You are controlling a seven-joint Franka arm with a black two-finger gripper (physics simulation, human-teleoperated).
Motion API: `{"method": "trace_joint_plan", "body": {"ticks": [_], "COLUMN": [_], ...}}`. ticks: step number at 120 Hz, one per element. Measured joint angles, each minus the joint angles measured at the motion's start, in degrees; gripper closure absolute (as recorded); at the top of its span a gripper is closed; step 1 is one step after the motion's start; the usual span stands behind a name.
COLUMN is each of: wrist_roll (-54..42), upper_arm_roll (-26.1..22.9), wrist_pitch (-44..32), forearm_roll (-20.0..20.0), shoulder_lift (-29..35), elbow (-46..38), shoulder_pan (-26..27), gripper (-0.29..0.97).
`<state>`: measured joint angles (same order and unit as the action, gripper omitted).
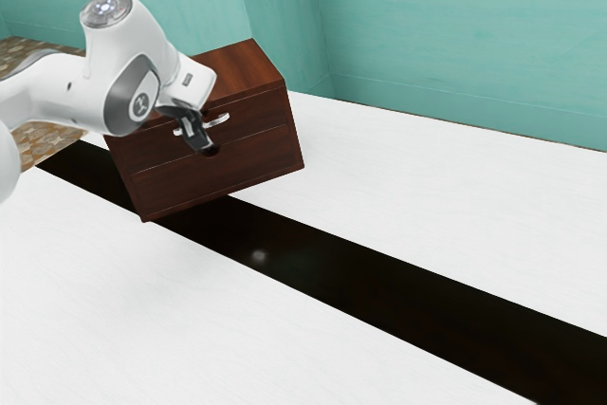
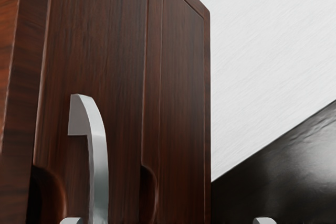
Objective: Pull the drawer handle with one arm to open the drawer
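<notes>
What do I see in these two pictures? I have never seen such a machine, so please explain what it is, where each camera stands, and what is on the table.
The white machine is a robot arm in a computer simulation; its black gripper serves as a hand. The exterior view is taken from the arm's side. The wrist view comes from a camera on the hand, close to the wood. On the white table, which a black strip crosses, stands a brown wooden cabinet with drawers. The gripper is at a silver handle; whether it grips it, I cannot tell.
</notes>
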<state>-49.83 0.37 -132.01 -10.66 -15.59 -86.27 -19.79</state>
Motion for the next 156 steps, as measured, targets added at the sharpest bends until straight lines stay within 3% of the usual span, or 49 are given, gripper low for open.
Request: {"method": "trace_joint_plan", "body": {"ticks": [156], "wrist_roll": [-0.4], "upper_arm_roll": [0.1], "wrist_pitch": [-0.1], "forearm_roll": [0.4], "shoulder_lift": [-4.1], "elbow": [3.1], "shoulder_pan": [-0.9], "gripper": [0.31]}}
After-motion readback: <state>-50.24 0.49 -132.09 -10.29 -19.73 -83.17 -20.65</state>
